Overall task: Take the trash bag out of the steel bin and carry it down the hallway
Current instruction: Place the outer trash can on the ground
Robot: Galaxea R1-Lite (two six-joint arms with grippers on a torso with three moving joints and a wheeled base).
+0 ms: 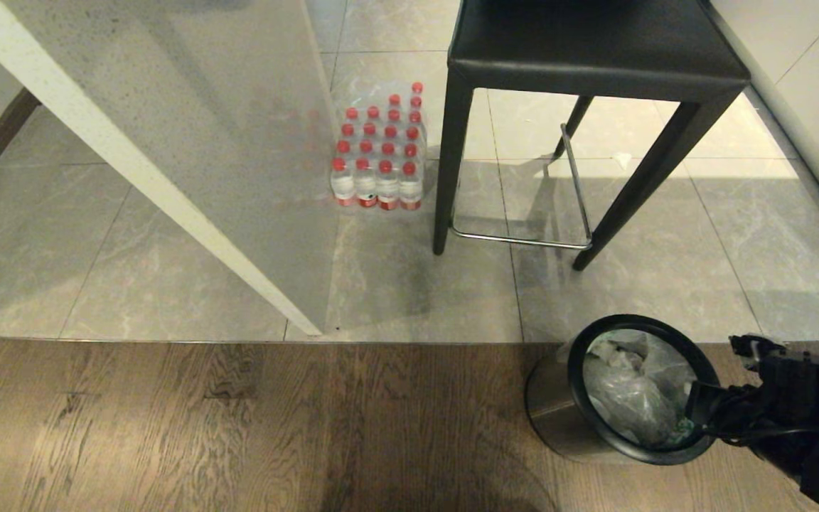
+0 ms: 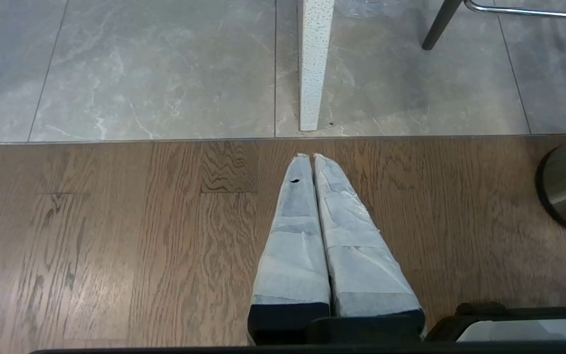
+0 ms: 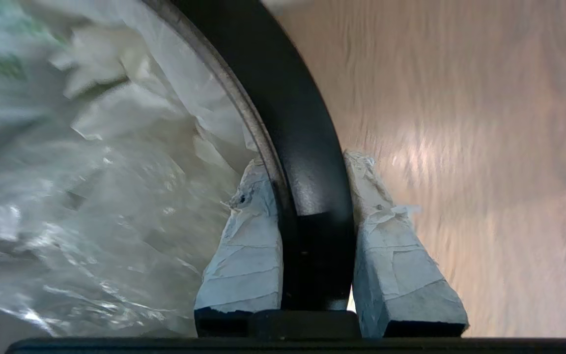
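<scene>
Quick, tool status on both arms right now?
Left tool: closed, empty, hanging over the wood floor.
Right tool: clamped on the black rim of the steel bin, one finger inside against the trash bag.

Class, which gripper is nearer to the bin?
Right. The right gripper is clamped on the bin's black rim, one finger inside by the trash bag; the left gripper hangs over wood floor, apart from it.

Black right arm (image 1: 793,398) with dark cables; fingers (image 3: 243,265) wrapped in pale grey tape.
</scene>
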